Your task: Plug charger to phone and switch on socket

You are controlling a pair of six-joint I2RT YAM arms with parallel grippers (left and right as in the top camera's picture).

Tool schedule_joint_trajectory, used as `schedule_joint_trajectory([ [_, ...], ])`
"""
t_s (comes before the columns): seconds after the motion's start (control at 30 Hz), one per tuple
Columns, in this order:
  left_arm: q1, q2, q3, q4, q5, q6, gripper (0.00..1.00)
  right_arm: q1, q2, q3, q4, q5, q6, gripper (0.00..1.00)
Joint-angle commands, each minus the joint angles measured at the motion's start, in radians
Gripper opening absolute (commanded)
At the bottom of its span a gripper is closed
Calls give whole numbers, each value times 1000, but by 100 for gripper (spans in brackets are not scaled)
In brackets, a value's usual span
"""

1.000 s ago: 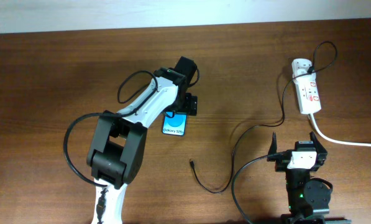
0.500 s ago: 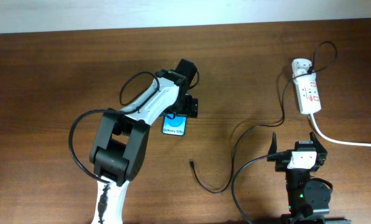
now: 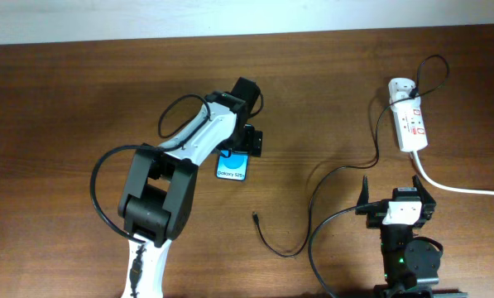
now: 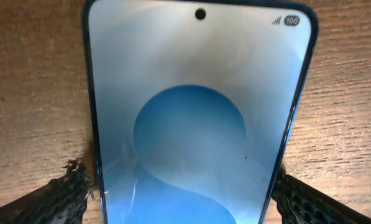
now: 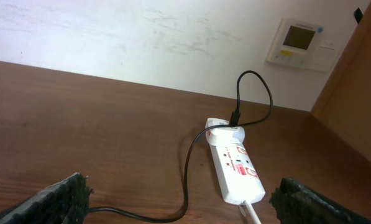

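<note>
The phone (image 3: 232, 168) lies flat on the table, blue screen up, and fills the left wrist view (image 4: 197, 112). My left gripper (image 3: 245, 141) straddles its far end, and both fingers (image 4: 185, 193) are open just beside the phone's long edges. The charger cable (image 3: 329, 178) runs from a white adapter (image 3: 402, 86) plugged into the socket (image 3: 410, 124) to its connector tip (image 3: 255, 218), which lies loose on the table below right of the phone. My right gripper (image 3: 395, 199) is wide open and empty (image 5: 185, 208), facing the socket (image 5: 238, 171) and the adapter (image 5: 225, 132).
The socket's thick white cord (image 3: 453, 186) runs off to the right. The wooden table (image 3: 81, 99) ends at a white wall at the back. A wall thermostat (image 5: 300, 40) and a wooden panel at the right show in the right wrist view.
My left arm shifted slightly while its gripper stayed at the phone. The phone, cable and right arm have not moved.
</note>
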Motion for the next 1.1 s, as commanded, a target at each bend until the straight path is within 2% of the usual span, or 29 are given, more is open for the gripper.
schedule_joint_trajectory([
  [0.0, 11, 47, -11, 19, -12, 34, 99, 6, -6, -5, -8, 15, 0, 98],
  [0.97, 11, 47, -11, 16, -5, 64, 100, 6, -6, -5, -8, 15, -1, 98],
  [1.07, 11, 47, -11, 16, -5, 64, 95, 6, -6, -5, -8, 15, -1, 98],
])
